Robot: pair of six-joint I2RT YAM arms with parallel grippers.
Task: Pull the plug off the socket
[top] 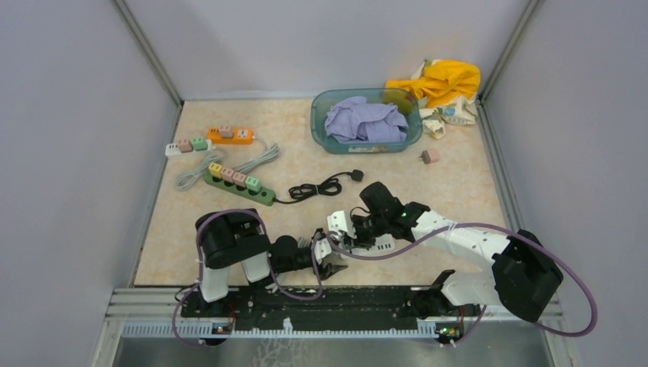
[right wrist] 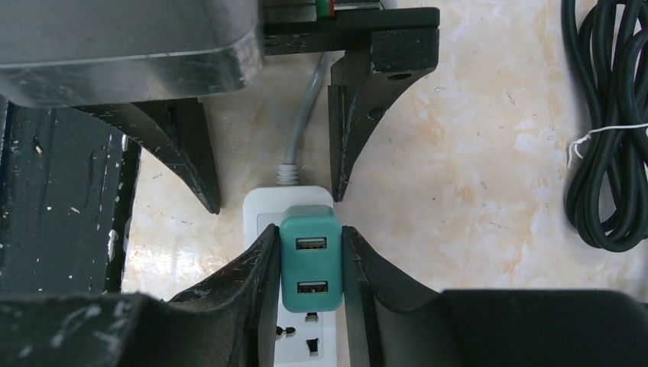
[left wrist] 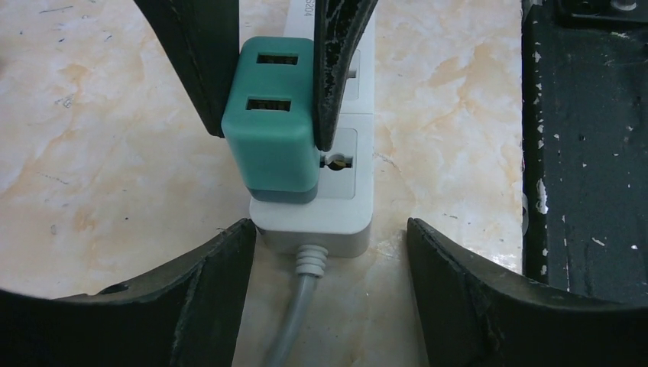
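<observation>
While both arms reach low toward each other at mid near edge of the table (top: 229, 229), right gripper (right wrist: 309, 233) clamps the green plug (right wrist: 309, 264) by its sides. Left gripper (left wrist: 330, 225) is open, astride the white strip's (left wrist: 344, 202) cable end. Plug sits on strip w/ 2 USB ports up, long axis along strip. Black rail (left wrist: 581, 153) just beside; black cord (right wrist: 607, 130) well apart on far side.

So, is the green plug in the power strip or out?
In. The green plug sits flush on the white power strip, right tool clamping it.
</observation>
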